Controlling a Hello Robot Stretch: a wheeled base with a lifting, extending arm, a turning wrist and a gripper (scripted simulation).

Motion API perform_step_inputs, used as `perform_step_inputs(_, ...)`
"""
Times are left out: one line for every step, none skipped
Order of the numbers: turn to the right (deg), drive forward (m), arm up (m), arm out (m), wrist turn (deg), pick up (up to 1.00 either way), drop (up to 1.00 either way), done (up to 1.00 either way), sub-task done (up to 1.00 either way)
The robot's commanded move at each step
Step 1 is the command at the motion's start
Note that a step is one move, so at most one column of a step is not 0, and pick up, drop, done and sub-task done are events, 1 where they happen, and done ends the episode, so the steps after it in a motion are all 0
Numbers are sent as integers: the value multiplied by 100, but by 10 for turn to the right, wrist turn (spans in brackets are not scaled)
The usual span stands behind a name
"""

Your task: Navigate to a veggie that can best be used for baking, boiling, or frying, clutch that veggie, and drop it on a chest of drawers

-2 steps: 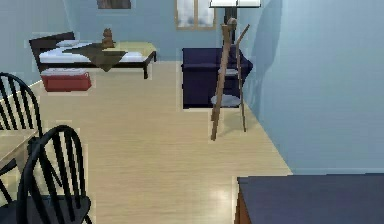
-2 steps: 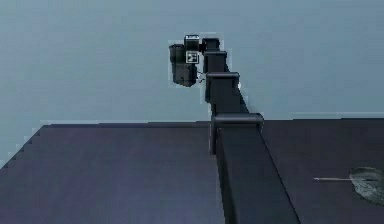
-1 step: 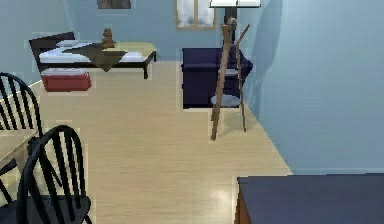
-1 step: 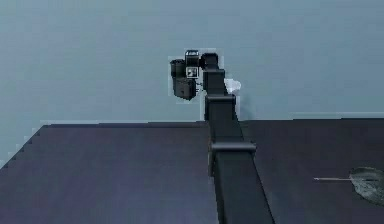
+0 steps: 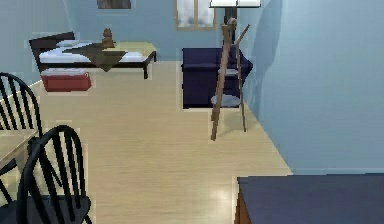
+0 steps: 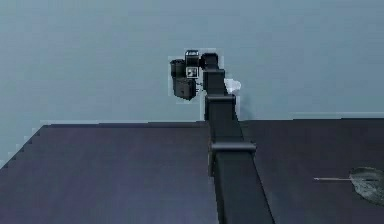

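Centrally, the arm point(image 6: 232, 150) rises from 6 o'clock across a dark flat top point(image 6: 100, 170). The gripper point(image 6: 181, 82) stands at 12 o'clock against the blue wall, and whether it holds anything cannot be told. A small grey object point(image 6: 368, 181) lies on the top at 4 o'clock, and whether it is the veggie cannot be told. In the forward view, a dark blue sofa point(image 5: 205, 75) stands at 12 o'clock.

Dark top point(image 6: 100, 170) close in both views

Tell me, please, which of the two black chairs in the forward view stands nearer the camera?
The black chair at the bottom left corner, lower in the picture; the other chair stands farther back at the left edge.
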Motion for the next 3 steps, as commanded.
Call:
perform_step_inputs(0,0,0,0,0,0,100,0,0)
perform_step_inputs(0,0,4,0,0,0,0,0,0)
perform_step_inputs(0,0,0,-8,0,0,0,0,0)
